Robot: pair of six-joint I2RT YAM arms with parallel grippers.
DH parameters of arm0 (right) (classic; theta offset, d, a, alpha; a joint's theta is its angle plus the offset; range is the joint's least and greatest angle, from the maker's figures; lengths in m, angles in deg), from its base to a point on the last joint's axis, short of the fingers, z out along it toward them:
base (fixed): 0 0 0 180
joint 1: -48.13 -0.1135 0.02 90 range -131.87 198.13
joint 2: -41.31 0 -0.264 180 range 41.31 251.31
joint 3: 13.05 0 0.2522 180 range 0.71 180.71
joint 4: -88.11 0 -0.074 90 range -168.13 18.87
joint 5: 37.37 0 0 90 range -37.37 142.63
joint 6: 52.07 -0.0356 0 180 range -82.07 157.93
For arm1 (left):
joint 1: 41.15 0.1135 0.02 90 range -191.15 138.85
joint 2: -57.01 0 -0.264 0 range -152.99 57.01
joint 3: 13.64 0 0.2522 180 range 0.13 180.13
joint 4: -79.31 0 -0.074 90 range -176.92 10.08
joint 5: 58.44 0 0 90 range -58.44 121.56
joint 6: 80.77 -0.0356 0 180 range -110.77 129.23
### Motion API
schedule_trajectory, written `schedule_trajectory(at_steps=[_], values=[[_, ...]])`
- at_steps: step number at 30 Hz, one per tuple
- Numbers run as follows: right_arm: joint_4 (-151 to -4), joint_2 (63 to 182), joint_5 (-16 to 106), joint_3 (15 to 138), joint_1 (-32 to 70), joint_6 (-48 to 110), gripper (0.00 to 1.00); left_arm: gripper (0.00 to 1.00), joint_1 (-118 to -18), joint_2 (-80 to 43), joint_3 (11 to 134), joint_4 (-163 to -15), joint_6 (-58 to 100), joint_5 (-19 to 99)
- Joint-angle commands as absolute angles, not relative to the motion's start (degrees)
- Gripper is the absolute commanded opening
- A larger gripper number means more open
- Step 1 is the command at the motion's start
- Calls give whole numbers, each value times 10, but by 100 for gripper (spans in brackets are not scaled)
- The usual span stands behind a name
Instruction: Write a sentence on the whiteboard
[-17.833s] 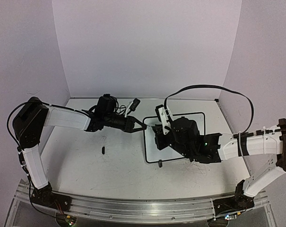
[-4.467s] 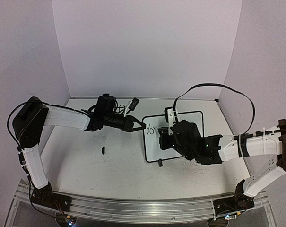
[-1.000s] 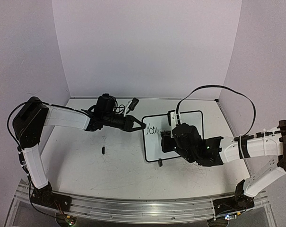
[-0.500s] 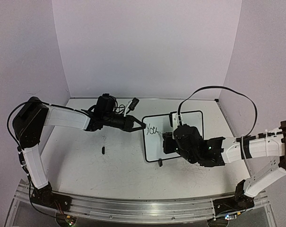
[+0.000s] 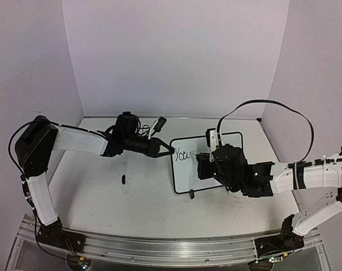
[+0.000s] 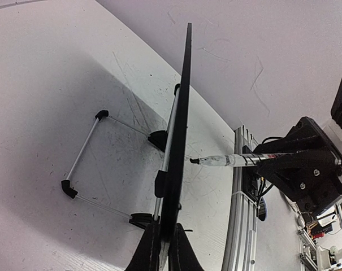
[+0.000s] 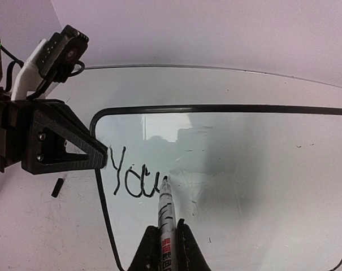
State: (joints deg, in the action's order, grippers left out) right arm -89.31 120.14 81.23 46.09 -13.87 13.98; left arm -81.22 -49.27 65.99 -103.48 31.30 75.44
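Note:
The whiteboard (image 5: pixel 185 175) stands propped on the table, a black-framed white panel with "You" (image 7: pixel 134 178) written at its upper left. My left gripper (image 5: pixel 169 150) is shut on the board's left edge; in the left wrist view the board (image 6: pixel 179 141) runs edge-on up from the shut fingertips (image 6: pixel 164 237). My right gripper (image 5: pixel 207 166) is shut on a marker (image 7: pixel 165 217), whose black tip rests on the board just after the "u". The same marker (image 6: pixel 238 161) also shows in the left wrist view, pointing at the board's face. My right arm hides the board's middle from above.
A small black cap (image 5: pixel 123 179) lies on the table left of the board. The board's wire stand (image 6: pixel 83 152) juts out behind it. A black foot (image 5: pixel 191 195) sits at its near edge. An aluminium rail (image 5: pixel 159 248) lines the near table edge, and a cable (image 5: pixel 272 107) loops above my right arm.
The board went from blank to "Yo" to "You". My right gripper with the marker has slid rightward along it, a little more in the last second. The left gripper has stayed put.

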Motion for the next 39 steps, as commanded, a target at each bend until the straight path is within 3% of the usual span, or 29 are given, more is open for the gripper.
schedule_trajectory(at_steps=[1, 33, 39], values=[[-919, 1212, 816, 489, -132, 156, 0, 0, -813, -491, 668, -1046, 321, 774], [-869, 1241, 834, 502, -136, 137, 0, 0, -812, -489, 668, -1046, 320, 774], [-918, 1109, 782, 464, -159, 132, 0, 0, -812, -483, 667, -1046, 318, 768]])
